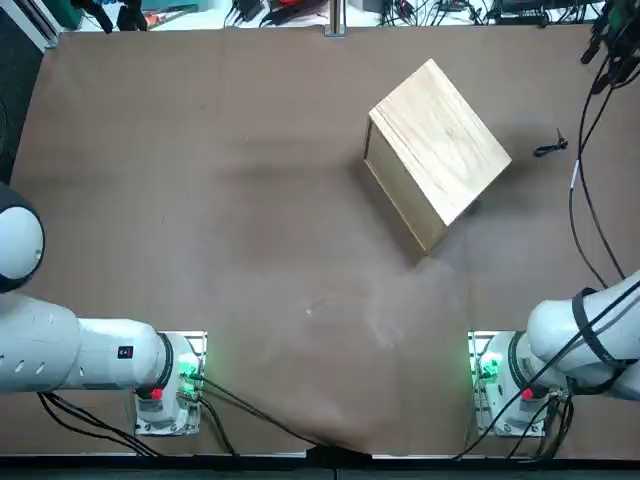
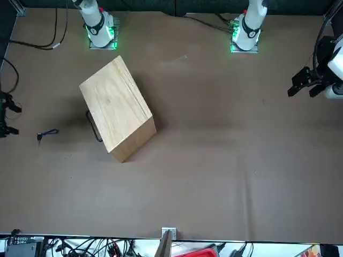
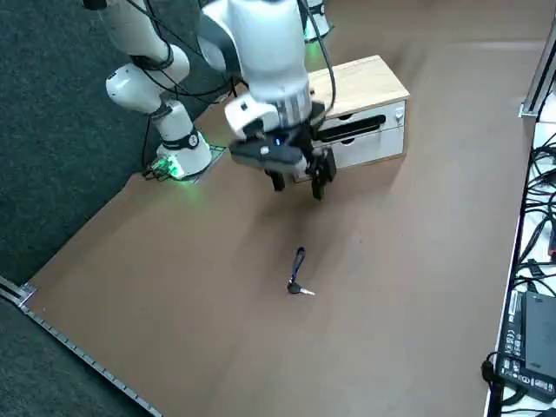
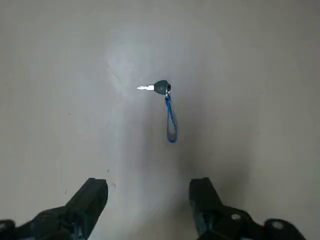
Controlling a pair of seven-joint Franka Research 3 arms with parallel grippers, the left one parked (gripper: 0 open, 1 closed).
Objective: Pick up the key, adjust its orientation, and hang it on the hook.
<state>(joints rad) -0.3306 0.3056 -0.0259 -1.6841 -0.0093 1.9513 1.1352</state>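
The black-headed key [image 4: 161, 87] with its blue strap [image 4: 171, 120] lies flat on the desk [image 3: 261, 347], near the wooden drawer box [image 1: 430, 150]. The right tool [image 4: 149, 192], spread wide and holding nothing, hovers above the desk.

A wooden-topped drawer box [image 3: 363, 113] stands on the brown table [image 3: 261, 347].

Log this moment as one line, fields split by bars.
right claw: open, above table | key: on table, blue strap attached | wooden box: on table | status: key not yet grasped
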